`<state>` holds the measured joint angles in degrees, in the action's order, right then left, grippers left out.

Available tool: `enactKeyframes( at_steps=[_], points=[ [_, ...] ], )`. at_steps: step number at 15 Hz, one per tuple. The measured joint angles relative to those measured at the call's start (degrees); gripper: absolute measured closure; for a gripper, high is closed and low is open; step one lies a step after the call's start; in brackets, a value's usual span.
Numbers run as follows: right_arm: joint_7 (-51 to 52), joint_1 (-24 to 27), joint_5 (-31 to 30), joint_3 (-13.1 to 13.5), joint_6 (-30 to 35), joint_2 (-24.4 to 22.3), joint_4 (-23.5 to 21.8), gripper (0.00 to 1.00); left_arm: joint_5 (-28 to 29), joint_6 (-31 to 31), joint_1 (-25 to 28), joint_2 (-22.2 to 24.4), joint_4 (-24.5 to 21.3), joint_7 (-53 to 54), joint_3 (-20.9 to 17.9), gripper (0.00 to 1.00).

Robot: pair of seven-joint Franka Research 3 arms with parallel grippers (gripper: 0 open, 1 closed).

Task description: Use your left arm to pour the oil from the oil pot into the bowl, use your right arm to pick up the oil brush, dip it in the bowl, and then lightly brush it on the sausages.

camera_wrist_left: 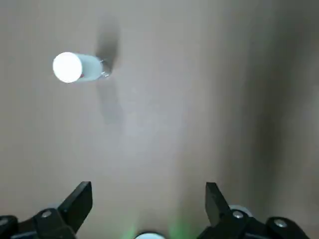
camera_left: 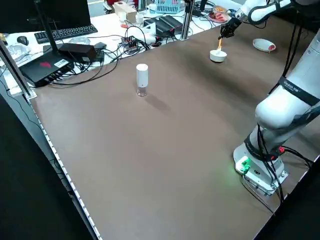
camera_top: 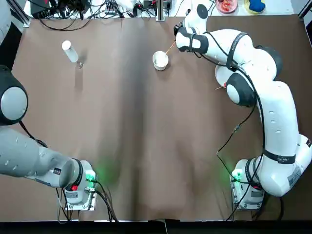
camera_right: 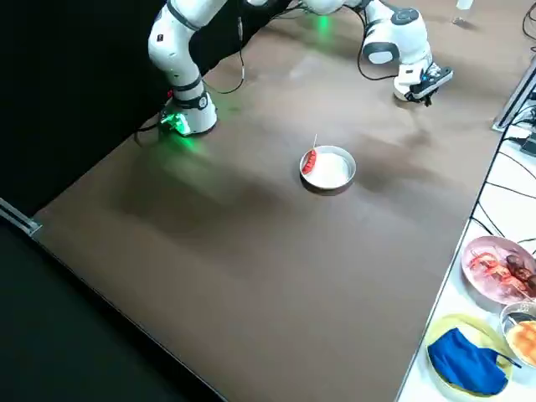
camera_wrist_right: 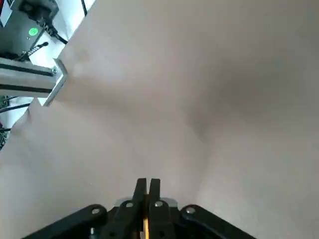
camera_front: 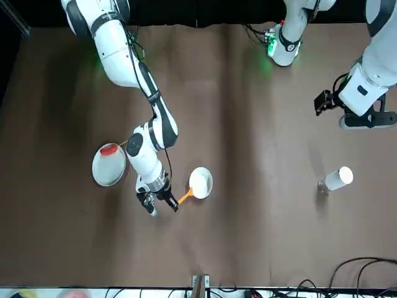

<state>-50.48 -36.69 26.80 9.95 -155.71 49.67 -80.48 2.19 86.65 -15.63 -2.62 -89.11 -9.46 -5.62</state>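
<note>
The left hand (camera_wrist_left: 148, 209) is hanging released, well apart from the upright oil pot (camera_top: 69, 51) on the bench (camera_top: 146, 146). Farther right, the right hand (camera_front: 159, 202) is clenching the oil brush (camera_front: 185, 197), its tip dipping in the bowl (camera_top: 160, 60). The sausages (camera_front: 109, 149) are lying on the plate (camera_front: 105, 171). Dragging the brush sideways could tip the light bowl.

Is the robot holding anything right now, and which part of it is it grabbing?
Yes. The right gripper holds the oil brush by the end of its orange handle, with the other end in the bowl. The left gripper is open and holds nothing.
</note>
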Motion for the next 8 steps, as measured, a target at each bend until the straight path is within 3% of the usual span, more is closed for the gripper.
enactKeyframes(
  at_steps=[2, 8],
  points=[
    [0.0, -0.3, 0.0, 0.0, 0.0, 0.0, 0.1, 0.95, -2.5, 2.0, 0.8, 0.0, 0.0, -0.1, -0.1, 0.00],
    [-0.9, -1.0, 0.0, 0.0, 0.0, 0.0, 0.4, 0.95, -3.0, 3.9, 1.9, -0.9, 0.0, 0.4, -0.3, 0.00]
  ],
)
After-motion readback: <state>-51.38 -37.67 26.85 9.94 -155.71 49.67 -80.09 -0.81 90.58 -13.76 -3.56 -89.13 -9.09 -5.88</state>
